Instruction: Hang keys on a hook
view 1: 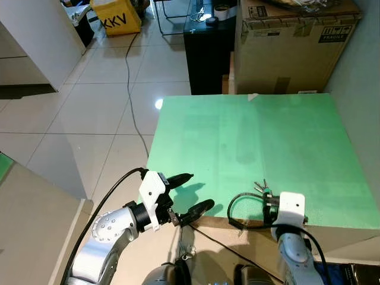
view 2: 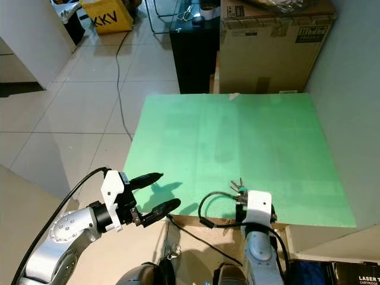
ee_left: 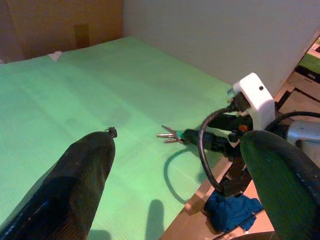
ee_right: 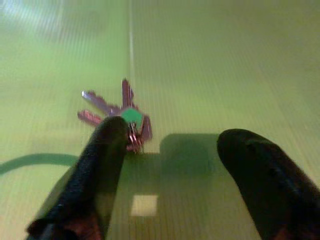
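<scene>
Our right claw [ee_right: 165, 165] sat spread wide right at the keys [ee_right: 120, 117], which lay just beyond its fingertips on the green table [view 1: 267, 136]; the left claw [view 1: 193, 193], also open, was farther off.

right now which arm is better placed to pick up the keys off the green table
Right. The right gripper sits open just over the keys near the green table's front edge, one finger beside the bunch. The left gripper hangs open off the table's near left corner, farther from them.
</scene>
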Available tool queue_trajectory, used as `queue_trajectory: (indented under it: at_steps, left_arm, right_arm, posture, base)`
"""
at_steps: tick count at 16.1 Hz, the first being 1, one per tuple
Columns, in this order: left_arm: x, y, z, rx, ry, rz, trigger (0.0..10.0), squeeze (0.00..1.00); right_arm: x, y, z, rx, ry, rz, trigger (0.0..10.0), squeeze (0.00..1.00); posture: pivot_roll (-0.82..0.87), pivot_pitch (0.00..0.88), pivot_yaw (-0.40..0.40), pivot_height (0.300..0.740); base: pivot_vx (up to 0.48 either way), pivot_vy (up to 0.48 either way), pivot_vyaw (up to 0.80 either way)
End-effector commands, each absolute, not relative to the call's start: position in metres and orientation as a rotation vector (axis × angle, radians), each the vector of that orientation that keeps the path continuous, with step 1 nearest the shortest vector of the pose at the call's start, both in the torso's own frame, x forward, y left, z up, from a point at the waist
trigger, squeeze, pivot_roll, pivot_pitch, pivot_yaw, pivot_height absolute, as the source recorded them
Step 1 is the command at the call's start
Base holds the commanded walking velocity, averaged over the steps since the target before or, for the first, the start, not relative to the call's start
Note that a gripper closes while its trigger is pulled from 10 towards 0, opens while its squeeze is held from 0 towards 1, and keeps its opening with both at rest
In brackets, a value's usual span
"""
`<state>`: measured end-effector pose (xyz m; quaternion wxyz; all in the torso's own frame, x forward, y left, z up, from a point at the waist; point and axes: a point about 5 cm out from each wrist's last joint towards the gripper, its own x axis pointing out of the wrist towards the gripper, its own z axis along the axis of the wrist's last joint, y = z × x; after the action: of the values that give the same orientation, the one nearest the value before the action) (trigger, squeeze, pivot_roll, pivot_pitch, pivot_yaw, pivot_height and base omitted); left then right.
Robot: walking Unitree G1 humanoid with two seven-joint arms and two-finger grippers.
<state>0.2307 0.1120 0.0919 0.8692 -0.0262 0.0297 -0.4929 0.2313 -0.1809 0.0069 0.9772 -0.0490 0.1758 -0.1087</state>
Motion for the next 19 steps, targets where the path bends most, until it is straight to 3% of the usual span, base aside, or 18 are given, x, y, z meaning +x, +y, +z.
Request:
queue_trajectory:
  at_steps: [1,19]
  left_arm:
    - [0.231,0.115,0.091,-0.047,0.067,-1.023,10.0,0.0]
    - [0.232,0.113,0.092,-0.054,0.054,-0.991,10.0,0.0]
  right_arm:
    - [0.229,-0.18,0.003,-0.09,0.37,-0.213,0.0,0.0]
    - [0.243,-0.166,0.005,-0.066,0.337,-0.138,0.0,0.0]
  posture:
    - [-0.08,0.186,0.153,0.74]
    - [-0.08,0.155,0.132,0.74]
  base:
    - [0.0,0.0,0.0]
    - [0.0,0.0,0.0]
